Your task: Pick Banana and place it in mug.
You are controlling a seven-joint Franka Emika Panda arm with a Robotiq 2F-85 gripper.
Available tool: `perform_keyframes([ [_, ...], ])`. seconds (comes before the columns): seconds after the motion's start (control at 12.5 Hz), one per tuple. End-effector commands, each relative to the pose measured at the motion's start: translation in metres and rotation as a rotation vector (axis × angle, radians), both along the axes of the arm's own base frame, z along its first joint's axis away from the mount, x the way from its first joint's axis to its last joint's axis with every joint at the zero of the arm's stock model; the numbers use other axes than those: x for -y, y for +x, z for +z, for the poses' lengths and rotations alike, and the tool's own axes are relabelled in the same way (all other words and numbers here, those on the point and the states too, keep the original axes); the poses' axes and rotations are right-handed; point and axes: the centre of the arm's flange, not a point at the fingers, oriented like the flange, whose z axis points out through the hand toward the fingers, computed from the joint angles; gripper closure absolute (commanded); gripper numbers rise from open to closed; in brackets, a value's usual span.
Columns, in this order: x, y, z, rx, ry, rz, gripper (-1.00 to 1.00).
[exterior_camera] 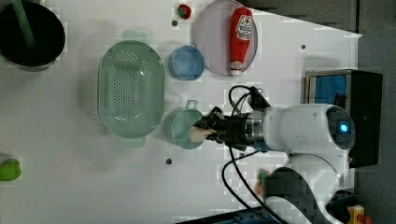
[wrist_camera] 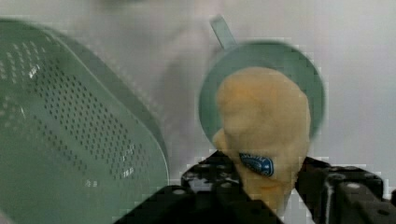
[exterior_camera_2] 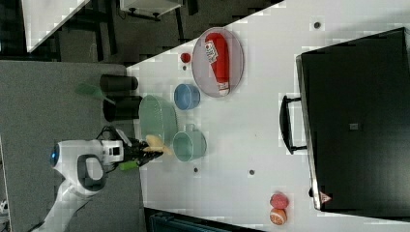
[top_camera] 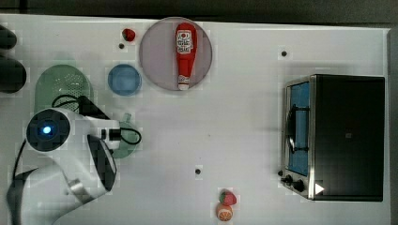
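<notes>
Black fingers (wrist_camera: 210,186) of the gripper (wrist_camera: 261,186) are clamped on the banana (wrist_camera: 264,126), which is held between them, its free end over the mug (exterior_camera: 183,128) beside the colander (exterior_camera: 130,88)

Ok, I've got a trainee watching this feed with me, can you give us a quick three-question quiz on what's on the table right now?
1. True or false: the gripper is closed on the banana.
2. Multiple choice: in the wrist view, the banana hangs in front of which container? A) the blue bowl B) the mug C) the green colander
3. What lies on the round plate?

Key
1. True; the fingers clamp the banana near its sticker.
2. B; the left view also shows the banana over the mug's opening, not yet released.
3. A red ketchup bottle, lying on its side.
</notes>
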Motion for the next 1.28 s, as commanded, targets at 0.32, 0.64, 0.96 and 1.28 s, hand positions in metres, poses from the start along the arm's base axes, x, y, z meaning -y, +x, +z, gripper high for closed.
perform_keyframes([
  [0.32,0.018,-0.013,-0.055,0.002,-0.022,-0.079,0.18],
  [0.64,0.018,-0.014,-0.066,0.019,0.001,-0.085,-0.69],
  [0.96,0.024,-0.006,-0.041,0.07,0.001,-0.099,-1.0],
  [1.28,0.05,0.011,0.049,0.145,-0.055,-0.143,-1.0],
])
